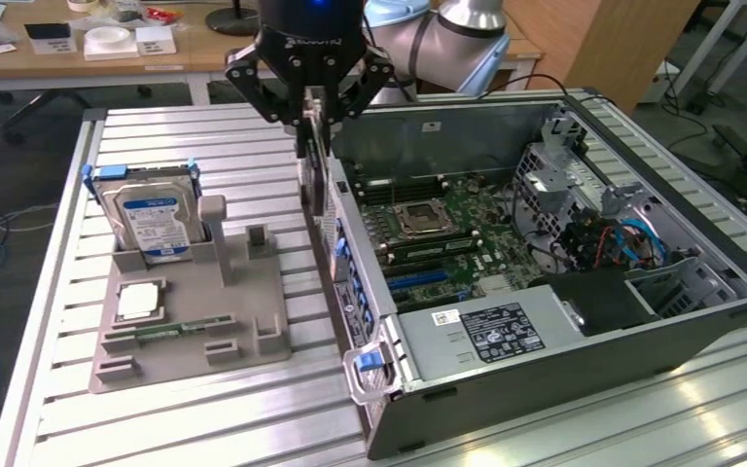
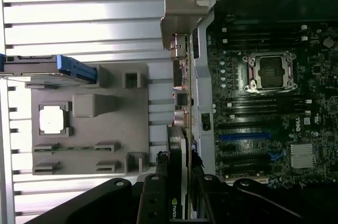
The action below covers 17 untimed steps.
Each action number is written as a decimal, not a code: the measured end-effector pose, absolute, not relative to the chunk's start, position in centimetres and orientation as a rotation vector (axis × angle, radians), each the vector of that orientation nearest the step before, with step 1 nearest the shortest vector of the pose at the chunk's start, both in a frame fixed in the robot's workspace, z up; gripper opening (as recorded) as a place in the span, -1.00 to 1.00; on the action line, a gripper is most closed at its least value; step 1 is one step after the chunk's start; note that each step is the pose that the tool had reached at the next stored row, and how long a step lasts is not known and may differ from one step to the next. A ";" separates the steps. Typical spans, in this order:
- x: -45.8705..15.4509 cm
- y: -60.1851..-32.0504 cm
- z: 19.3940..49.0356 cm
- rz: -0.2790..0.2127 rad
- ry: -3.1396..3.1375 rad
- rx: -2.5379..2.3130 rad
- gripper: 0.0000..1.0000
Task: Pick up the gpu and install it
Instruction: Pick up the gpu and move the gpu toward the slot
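We find the tool pinching the gpu from both sides. In the wrist view one finger sits on each face of the card. The card hangs edge-down and upright, between the grey holder and the rear wall of the open computer case, close beside that wall and outside it.

For writing, we make out white lettering on the tool's black body but cannot read it. A small green logo shows on the card's edge in the wrist view. The hard drive carries a blue-and-white label, and a black-and-white label sits on the metal box inside the case. The text on both is too small for us to read.

Counting what stands in the holder, we see one hard drive upright, one square processor chip lying flat and one narrow memory stick — three parts. In the case we see one motherboard with one processor socket. Holder and case rest on the slatted metal desk.
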State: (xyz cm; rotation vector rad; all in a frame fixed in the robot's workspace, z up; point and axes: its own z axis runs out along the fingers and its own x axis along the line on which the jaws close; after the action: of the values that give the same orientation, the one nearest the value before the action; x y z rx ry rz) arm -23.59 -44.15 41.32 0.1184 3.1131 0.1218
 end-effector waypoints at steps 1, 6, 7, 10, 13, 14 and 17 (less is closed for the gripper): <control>-23.3 -44.2 41.3 0.123 3.113 0.119 -0.47; -21.7 -44.2 41.3 0.129 3.113 0.118 -0.47; -21.3 -44.1 41.3 0.130 3.113 0.119 -0.47; -20.1 -44.2 41.3 0.134 3.113 0.118 -0.47; -19.0 -44.2 41.3 0.136 3.113 0.119 -0.47; -18.6 -44.2 41.3 0.137 3.113 0.118 -0.47; -17.5 -44.2 41.3 0.139 3.113 0.119 -0.47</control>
State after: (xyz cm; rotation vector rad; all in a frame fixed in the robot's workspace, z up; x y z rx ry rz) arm -17.50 -44.15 41.31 0.1187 3.1130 0.1394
